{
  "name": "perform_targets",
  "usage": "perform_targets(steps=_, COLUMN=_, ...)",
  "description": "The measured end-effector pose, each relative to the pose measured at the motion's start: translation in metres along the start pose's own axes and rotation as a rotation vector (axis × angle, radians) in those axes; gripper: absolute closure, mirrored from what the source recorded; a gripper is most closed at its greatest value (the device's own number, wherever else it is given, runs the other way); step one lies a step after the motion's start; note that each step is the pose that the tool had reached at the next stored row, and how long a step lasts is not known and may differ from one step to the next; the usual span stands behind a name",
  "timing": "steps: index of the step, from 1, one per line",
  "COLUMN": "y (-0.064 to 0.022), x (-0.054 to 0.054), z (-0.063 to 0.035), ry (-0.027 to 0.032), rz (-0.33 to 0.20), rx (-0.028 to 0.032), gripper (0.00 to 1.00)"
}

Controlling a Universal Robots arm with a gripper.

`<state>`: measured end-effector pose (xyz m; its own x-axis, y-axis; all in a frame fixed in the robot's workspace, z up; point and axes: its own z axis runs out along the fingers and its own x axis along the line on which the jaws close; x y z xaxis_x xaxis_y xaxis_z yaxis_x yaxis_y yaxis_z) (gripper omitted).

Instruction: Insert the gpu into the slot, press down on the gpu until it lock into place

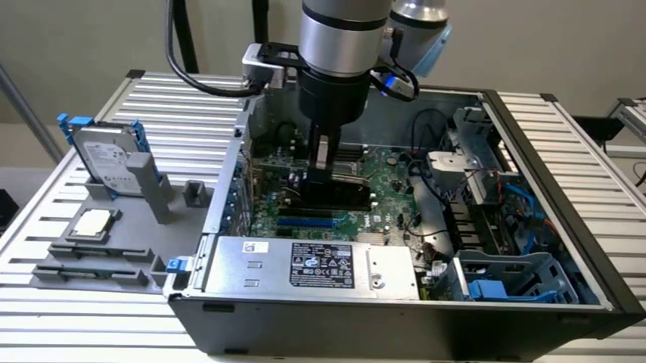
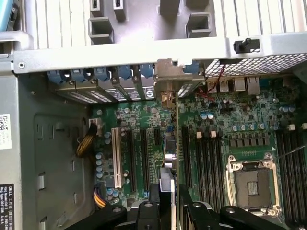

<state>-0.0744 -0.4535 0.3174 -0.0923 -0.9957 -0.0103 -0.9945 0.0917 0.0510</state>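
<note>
My gripper (image 1: 321,175) hangs inside the open computer case, shut on the gpu (image 1: 331,199), a black card standing upright on its long edge over the green motherboard (image 1: 389,200). A bright-blue slot (image 1: 305,224) shows just in front of the card's lower edge; whether the card sits in a slot I cannot tell. In the wrist view the gpu (image 2: 171,148) is edge-on, running from my gripper (image 2: 171,211) to its metal bracket (image 2: 168,79) at the case's rear wall. Black fingers (image 2: 148,211) press on both faces of the card.
A silver power-supply box (image 1: 313,265) fills the case's near side. Black memory slots (image 2: 206,153) and the bare processor socket (image 2: 252,187) lie beside the card. Cables and a drive cage (image 1: 504,280) crowd the exterior view's right. A hard drive (image 1: 109,160) stands outside.
</note>
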Motion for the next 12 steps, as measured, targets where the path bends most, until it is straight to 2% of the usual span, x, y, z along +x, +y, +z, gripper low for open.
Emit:
perform_targets(steps=3, y=0.0004, x=0.0, z=0.0053, ry=0.0001, rz=-0.015, rx=0.0063, gripper=0.74)
perform_targets(steps=12, y=0.0037, x=0.0, z=0.0219, ry=0.0003, rz=-0.068, rx=0.0149, gripper=0.74)
